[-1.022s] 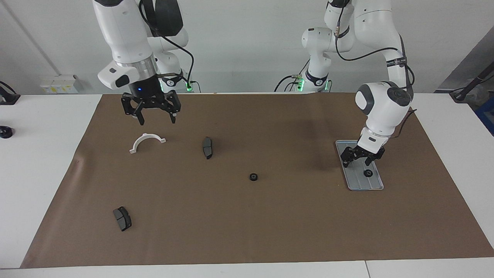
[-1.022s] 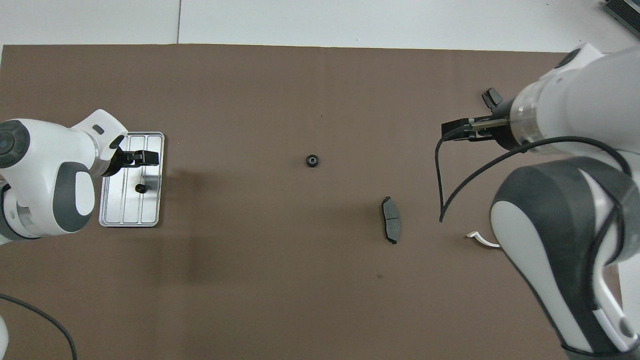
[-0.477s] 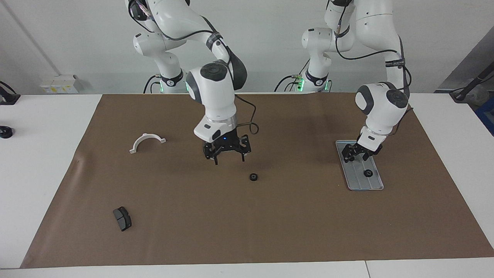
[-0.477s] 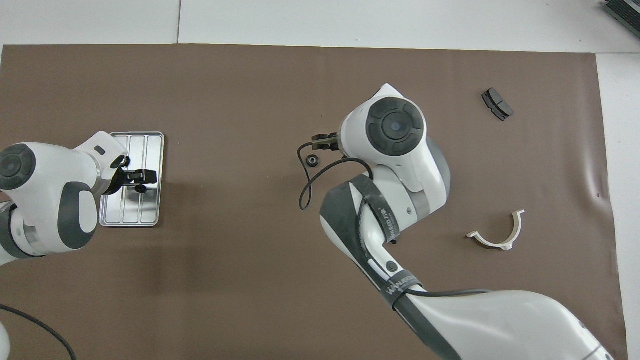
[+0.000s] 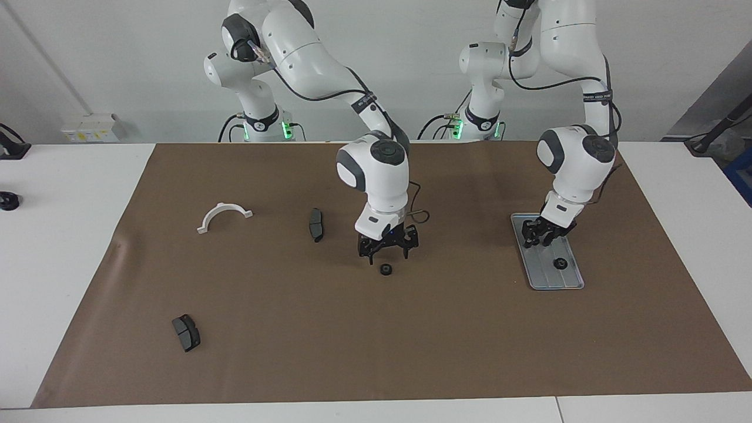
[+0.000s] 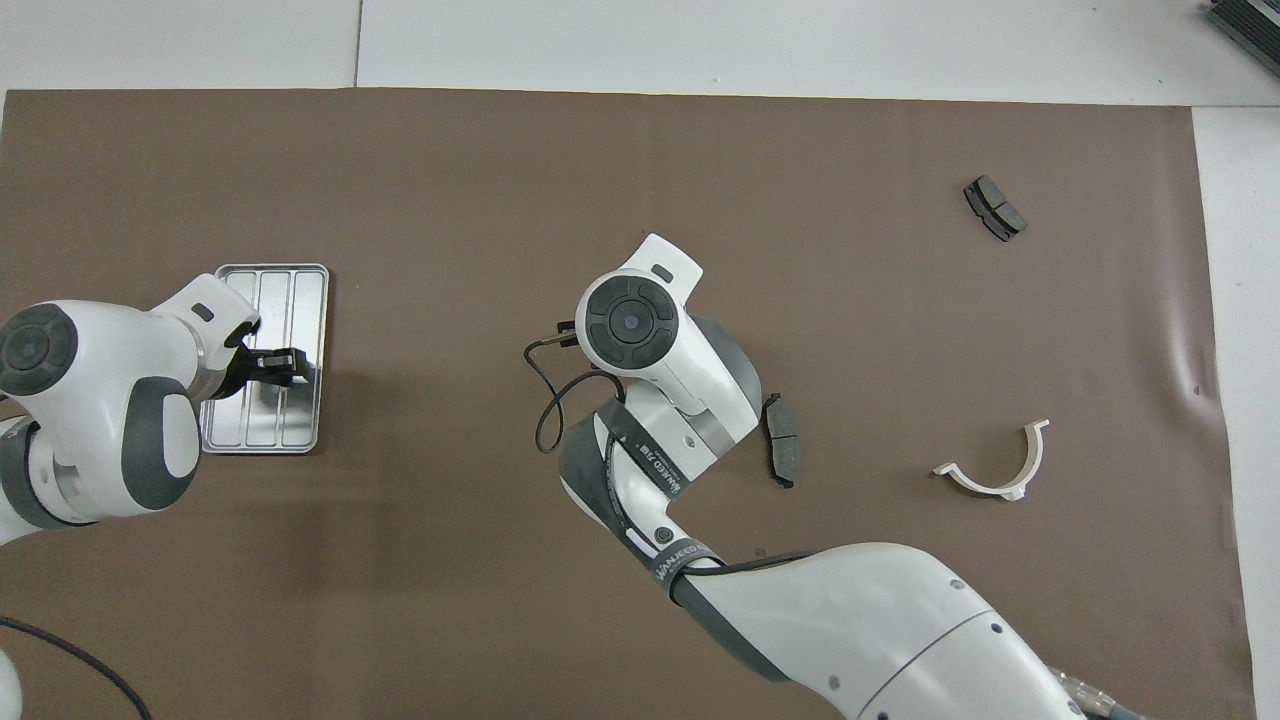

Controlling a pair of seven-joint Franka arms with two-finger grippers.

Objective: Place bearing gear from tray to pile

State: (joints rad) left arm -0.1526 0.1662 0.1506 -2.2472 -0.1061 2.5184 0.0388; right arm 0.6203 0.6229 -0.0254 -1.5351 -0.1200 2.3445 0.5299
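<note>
A small black bearing gear (image 5: 560, 264) lies in the silver grooved tray (image 5: 547, 281) at the left arm's end of the mat. My left gripper (image 5: 542, 236) hangs over the tray's end nearer the robots, apart from that gear. In the overhead view the left gripper (image 6: 283, 365) covers the gear on the tray (image 6: 290, 290). The pile is scattered: a white half-ring bracket (image 5: 224, 215), two dark brake pads (image 5: 316, 224) (image 5: 186, 332) and another black gear (image 5: 386, 269). My right gripper (image 5: 388, 255) stands open just above that loose gear, holding nothing.
A brown mat (image 5: 411, 352) covers most of the white table. A black round part (image 5: 7, 201) sits off the mat at the right arm's end. In the overhead view the right arm's wrist (image 6: 630, 325) hides the loose gear.
The right arm swung from above the white bracket to the middle of the mat and came down over the loose gear. The left gripper drew in narrower over the tray.
</note>
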